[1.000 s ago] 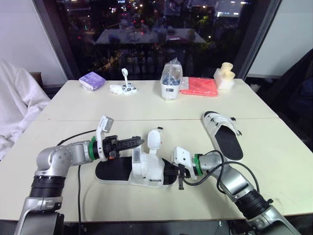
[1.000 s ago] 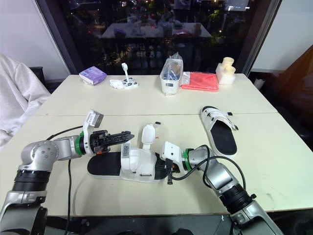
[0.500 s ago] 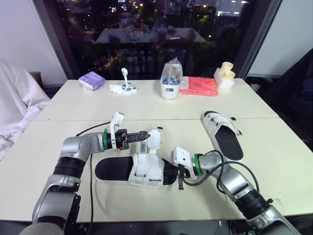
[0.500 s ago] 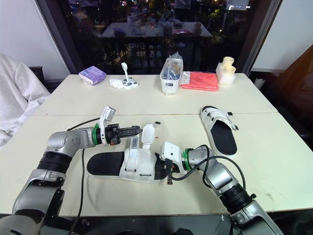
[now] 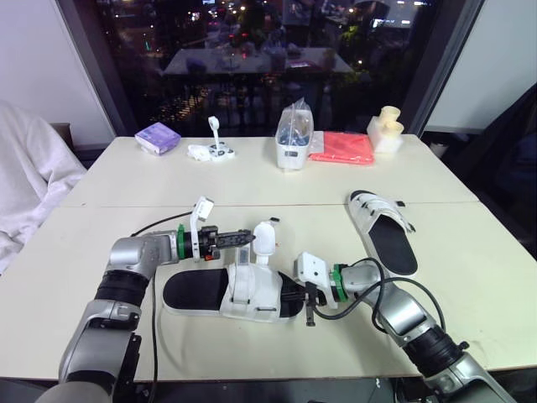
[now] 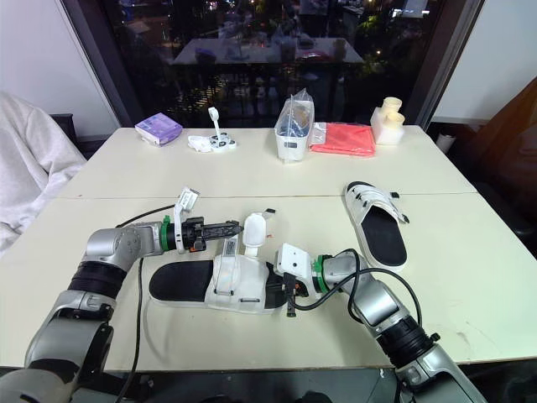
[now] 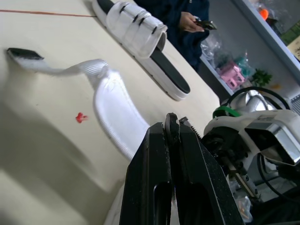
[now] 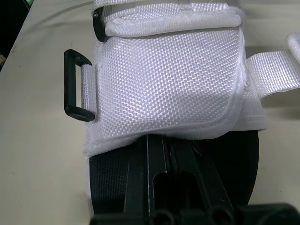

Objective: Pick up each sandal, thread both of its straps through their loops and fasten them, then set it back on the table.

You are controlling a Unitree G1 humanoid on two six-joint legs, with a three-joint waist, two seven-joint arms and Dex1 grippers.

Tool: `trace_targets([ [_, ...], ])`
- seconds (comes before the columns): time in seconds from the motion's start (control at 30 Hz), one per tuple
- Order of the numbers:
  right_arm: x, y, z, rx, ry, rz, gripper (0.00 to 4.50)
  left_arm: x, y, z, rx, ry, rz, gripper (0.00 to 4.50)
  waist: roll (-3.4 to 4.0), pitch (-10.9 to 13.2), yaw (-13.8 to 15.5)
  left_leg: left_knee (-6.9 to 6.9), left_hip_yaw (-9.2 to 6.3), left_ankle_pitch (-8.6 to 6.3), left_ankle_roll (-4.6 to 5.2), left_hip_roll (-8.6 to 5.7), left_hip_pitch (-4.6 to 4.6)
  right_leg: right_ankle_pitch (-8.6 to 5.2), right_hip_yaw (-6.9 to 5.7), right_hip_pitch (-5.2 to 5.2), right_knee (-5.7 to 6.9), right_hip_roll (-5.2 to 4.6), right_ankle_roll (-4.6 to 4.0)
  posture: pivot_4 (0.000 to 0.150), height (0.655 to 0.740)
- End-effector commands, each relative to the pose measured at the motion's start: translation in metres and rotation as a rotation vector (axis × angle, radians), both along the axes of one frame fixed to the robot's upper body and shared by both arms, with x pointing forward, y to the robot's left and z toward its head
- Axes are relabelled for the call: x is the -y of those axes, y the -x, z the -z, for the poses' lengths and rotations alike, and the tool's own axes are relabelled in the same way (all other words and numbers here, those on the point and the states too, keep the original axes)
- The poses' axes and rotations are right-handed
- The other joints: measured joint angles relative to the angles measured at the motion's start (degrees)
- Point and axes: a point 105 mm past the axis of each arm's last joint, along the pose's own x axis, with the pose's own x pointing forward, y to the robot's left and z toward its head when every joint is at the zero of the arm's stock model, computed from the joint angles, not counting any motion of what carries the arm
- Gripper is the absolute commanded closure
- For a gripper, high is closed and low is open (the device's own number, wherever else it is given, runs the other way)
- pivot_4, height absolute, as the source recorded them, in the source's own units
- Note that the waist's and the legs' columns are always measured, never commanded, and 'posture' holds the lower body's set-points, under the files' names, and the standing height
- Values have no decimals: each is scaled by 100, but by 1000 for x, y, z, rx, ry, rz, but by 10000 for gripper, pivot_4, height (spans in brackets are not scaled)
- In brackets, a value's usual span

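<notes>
Beside the near sandal's raised strap, my left gripper hovers pinched closed. My right gripper, also closed, pokes under its white upper.

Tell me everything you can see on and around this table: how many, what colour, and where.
near sandal: one, white upper, black sole, near middle of table
strap: one, white, raised off near sandal
far sandal: one, white and black, right side
box: one, purple, far left
small object: one, white, right of box
bagged container: one, white under clear plastic, far middle
flat item: one, red, right of container
cream object: one, far right corner
table: one, cream
fabric: white, left of table
person: one, dark clothing, beyond far sandal
left claw: black, shut, beside strap
right claw: black, shut, on near sandal's sole
</notes>
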Motion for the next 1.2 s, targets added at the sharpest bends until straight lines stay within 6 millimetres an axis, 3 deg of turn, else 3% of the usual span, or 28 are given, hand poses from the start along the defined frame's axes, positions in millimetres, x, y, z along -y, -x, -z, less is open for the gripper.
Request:
trace_targets([
  [0.03, 17, 4, 36, -94, 125, 64, 45000, -10, -3, -1, 42, -42, -42, 44772, 0, 0, -2, 0, 0, 0, 0, 0, 0, 0, 0, 0, 0, 0, 0, 1500, 7400],
  [0.17, 17, 4, 37, -94, 126, 63, 45000, -13, -3, 8, 30, -71, -57, 44772, 0, 0, 2, 0, 0, 0, 0, 0, 0, -1, 0, 0, 0, 0, -1, 1500, 7400],
  [0.2, 17, 4, 37, -94, 126, 63, 45000, -13, -4, 10, 28, -79, -65, 41720, -1, -1, 2, 0, 0, 0, 0, 0, 0, -1, 0, 0, 0, 0, -2, 1500, 7400],
  [0.27, 17, 4, 37, -94, 127, 63, 45000, -14, -4, 15, 29, -101, -67, 34901, -1, 0, 1, 0, 0, 0, 0, 0, 0, -1, 0, 0, 0, 0, -2, 1500, 7400],
  [0.5, 18, 5, 37, -96, 127, 64, 45000, -11, 1, 31, 90, -225, -11, 520, -1, -1, 5, -1, 0, 0, 0, 0, 0, -1, 0, 0, 0, 0, -2, 1500, 7400],
  [0.97, 16, 5, 37, -97, 123, 68, 45000, -26, -9, 52, 366, -553, 28, 520, 0, -3, 10, -3, 0, 0, 0, 0, 0, -6, 0, 1, -1, 0, -10, 1500, 7400],
  [1.2, 16, 5, 37, -96, 121, 68, 45000, -34, -18, 63, 396, -632, -21, 520, -1, -9, 12, -2, 0, 0, 1, 0, 4, -5, 0, 6, -1, 0, -9, 1500, 7400],
])
